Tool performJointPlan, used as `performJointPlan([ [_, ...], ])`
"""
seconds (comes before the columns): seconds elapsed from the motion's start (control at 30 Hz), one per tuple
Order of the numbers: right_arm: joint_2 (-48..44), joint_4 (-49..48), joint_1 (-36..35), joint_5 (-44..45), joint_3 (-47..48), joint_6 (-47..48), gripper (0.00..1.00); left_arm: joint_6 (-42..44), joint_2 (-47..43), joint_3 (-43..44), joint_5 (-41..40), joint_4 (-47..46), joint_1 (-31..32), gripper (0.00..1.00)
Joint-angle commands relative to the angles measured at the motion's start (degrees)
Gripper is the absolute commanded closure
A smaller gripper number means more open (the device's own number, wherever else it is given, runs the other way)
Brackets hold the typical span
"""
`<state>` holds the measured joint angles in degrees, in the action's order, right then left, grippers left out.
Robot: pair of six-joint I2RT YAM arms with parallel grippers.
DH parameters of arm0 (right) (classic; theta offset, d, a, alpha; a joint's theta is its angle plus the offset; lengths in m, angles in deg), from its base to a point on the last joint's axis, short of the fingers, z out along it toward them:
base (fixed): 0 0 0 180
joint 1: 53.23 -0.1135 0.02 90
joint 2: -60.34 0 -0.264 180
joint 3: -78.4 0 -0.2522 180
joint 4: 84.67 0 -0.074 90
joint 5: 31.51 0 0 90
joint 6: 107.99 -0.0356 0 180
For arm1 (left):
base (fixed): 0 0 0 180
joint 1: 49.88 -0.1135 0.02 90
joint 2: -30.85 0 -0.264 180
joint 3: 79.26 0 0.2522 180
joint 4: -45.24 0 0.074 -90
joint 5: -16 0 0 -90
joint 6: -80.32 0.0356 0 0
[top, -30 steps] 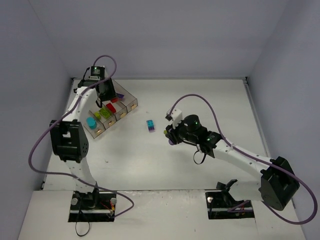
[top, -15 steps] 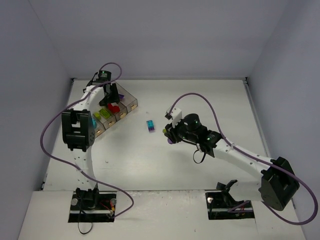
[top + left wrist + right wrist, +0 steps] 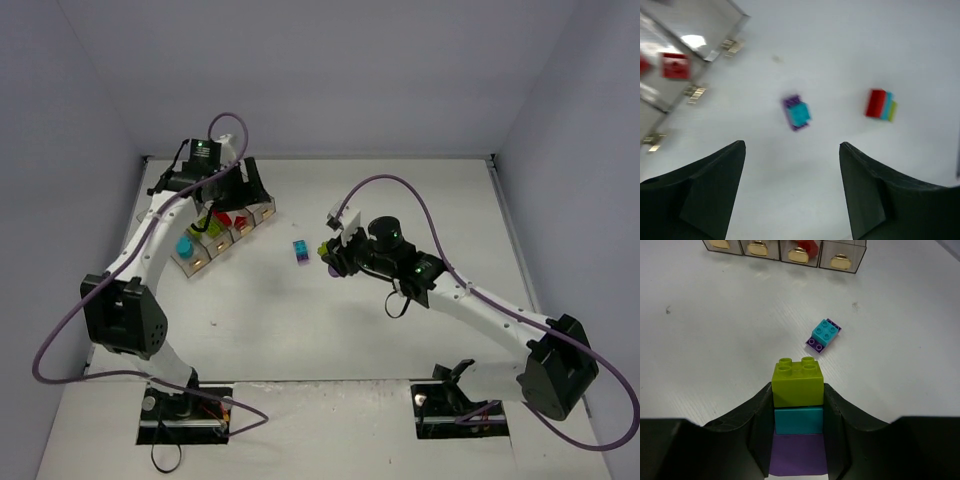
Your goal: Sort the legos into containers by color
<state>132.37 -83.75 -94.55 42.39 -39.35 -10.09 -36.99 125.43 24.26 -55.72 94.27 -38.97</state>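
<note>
1. Lettering on the gold tabs fronting the four joined clear smoky-plastic bins [image 3: 197, 262] is too small for us to read.
2. The right gripper [image 3: 797, 407] has its jaws clamped on a three-brick stack [image 3: 796, 390] above the white counter [image 3: 400, 190]: lime green on top, cyan in the middle, purple lowest. The fingers hide the sides of the purple brick.
3. A loose cyan brick on a purple plate [image 3: 823, 335] lies on the counter, between the bins and the right gripper.
4. The left gripper [image 3: 792, 165] hovers at the bins' far end with its jaws spread wide and nothing between them. From above, it hides the back of the rightmost bin.
5. In the other bins we see a cyan piece [image 3: 185, 245], lime bricks [image 3: 212, 226] and red bricks [image 3: 235, 218].
6. The right wrist view shows only the bins' fronts.
7. The left wrist view is blurred. A red, cyan and lime block [image 3: 881, 105] shows there, and we cannot place it.
</note>
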Motion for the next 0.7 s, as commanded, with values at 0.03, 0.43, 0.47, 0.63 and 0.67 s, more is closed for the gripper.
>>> performJointPlan([
  [0.03,0.7,-3.6,-0.4,-3.2,3.8,2.3,0.99,-1.6,-6.2,-1.3,13.7,-0.5,7.8,0.31],
  [0.43,-0.7,-2.5,-0.8,-5.3,4.8,2.8,0.98,-6.6,-11.4,-8.2,18.3,-7.4,20.5,0.31],
  [0.47,-0.9,-2.4,-0.9,-5.3,4.7,2.9,0.97,-6.6,-11.1,-8.2,18.3,-7.2,20.7,0.31],
  [0.63,-1.7,-2.2,-1.0,-5.3,4.4,2.8,0.97,-6.6,-9.9,-8.5,17.1,-6.7,22.1,0.31],
  [0.67,-1.8,-2.2,-1.0,-5.4,4.4,2.7,0.97,-6.6,-9.6,-8.5,16.6,-6.4,22.1,0.32],
])
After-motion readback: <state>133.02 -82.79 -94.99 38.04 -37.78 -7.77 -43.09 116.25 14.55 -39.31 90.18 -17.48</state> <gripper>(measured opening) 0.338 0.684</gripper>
